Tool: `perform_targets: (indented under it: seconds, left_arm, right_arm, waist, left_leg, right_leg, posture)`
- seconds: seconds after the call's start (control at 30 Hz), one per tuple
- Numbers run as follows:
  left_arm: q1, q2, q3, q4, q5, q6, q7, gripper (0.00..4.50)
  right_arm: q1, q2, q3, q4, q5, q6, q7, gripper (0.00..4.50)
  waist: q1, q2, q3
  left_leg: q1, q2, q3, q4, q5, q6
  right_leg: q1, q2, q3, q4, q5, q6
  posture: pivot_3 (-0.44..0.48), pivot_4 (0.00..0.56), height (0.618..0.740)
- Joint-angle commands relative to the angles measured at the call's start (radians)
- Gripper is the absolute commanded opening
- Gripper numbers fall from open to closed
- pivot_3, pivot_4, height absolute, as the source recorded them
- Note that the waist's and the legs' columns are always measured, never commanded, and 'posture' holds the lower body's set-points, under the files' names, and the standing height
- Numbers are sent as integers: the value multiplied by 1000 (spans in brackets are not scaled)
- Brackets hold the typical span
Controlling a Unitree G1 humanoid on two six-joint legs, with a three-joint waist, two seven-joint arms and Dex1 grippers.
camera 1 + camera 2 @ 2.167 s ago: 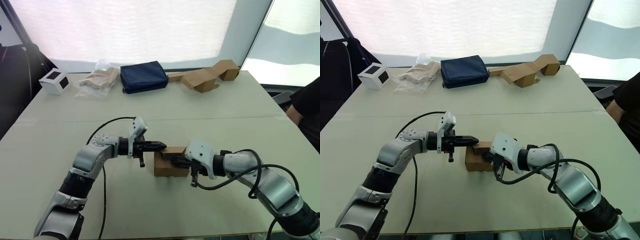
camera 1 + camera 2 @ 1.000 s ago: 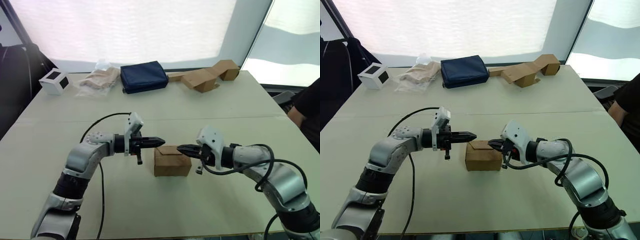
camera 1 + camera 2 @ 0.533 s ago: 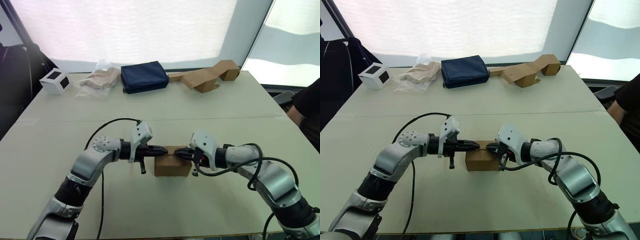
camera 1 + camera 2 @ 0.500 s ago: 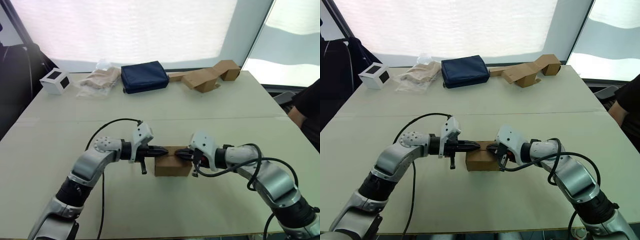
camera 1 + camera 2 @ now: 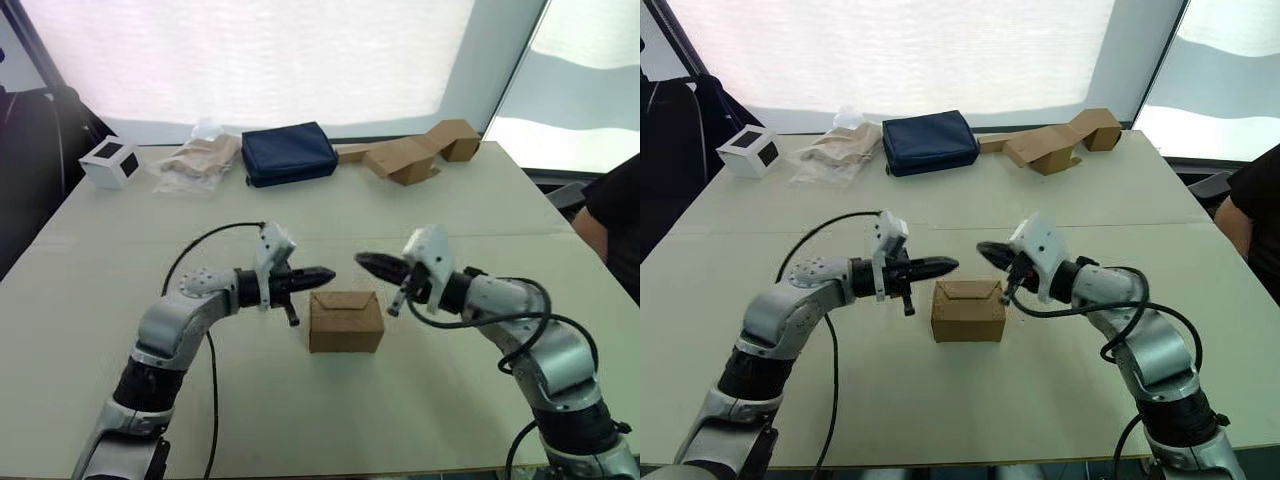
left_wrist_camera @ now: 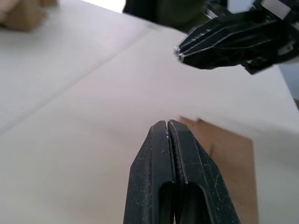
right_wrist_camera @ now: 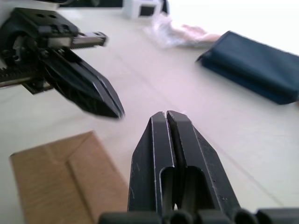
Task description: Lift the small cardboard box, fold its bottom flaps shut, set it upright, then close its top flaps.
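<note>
- Both grippers, left gripper [image 5: 322, 272] and right gripper [image 5: 366, 263], pinched closed and empty, tips facing each other.
- Small cardboard box [image 5: 345, 321] sits upright on the table [image 5: 480, 200], below and just nearer, between them; top flaps [image 5: 968, 291] folded flat.

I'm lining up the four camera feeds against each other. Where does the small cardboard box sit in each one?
Left eye view: the small cardboard box sits on the table at lower centre, below both shut grippers.
Right eye view: lower centre, slightly left.
Left wrist view: a brown panel beside the left gripper, lower right.
Right wrist view: lower left.
Shared landmark: the top flaps' angled seam.
</note>
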Motion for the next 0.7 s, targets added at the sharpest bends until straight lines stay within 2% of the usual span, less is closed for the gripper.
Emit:
perform_targets:
  seconds: [0.03, 0.23, 0.27, 0.37, 0.53, 0.7]
  left_arm:
    - [91, 90, 76, -67, -32, 83, 20, 11]
    - [220, 163, 228, -42, -185, 264, 14, 11]
    - [244, 181, 238, -56, -188, 253, 2, 11]
    - [341, 262, 239, -107, -183, 211, -71, 11]
    - [460, 346, 199, -126, -146, 149, -137, 11]
    - [479, 355, 211, -107, -167, 140, -144, 11]
  right_arm:
    - [92, -53, -174, -39, 139, 63, 46, 0]
    - [285, -112, -287, -64, 247, 136, 87, 0]
    - [322, -121, -295, -65, 258, 147, 98, 0]
    - [429, -167, -310, -22, 244, 132, 153, 0]
    - [487, -243, -314, 83, 200, 59, 242, 0]
    - [516, -276, -303, 92, 205, 46, 287, 0]
  waist:
    - [-1, 0, 0]
    - [-1, 0, 0]
    - [-1, 0, 0]
    - [-2, 0, 0]
    - [-2, 0, 0]
    - [1, 0, 0]
  left_leg:
    - [0, 0, 0, -1, 0, 0]
    - [1, 0, 0, -1, 0, 0]
    - [1, 0, 0, -1, 0, 0]
    - [1, 0, 0, -2, 0, 0]
    - [3, 0, 2, -1, 0, 0]
    - [5, 0, 1, -2, 0, 0]
  right_leg:
    - [0, 0, 0, 0, 0, 0]
    - [1, -1, 0, 0, 0, 0]
    - [1, -1, 0, 0, 0, 0]
    - [1, -1, 0, -1, 0, 0]
    - [4, 0, 0, -2, 0, 0]
    - [7, 1, 0, -4, 0, 0]
  posture:
    - [0, 150, 740]
    - [0, 150, 740]
    - [0, 150, 740]
    - [0, 150, 740]
    - [0, 150, 740]
    - [0, 150, 740]
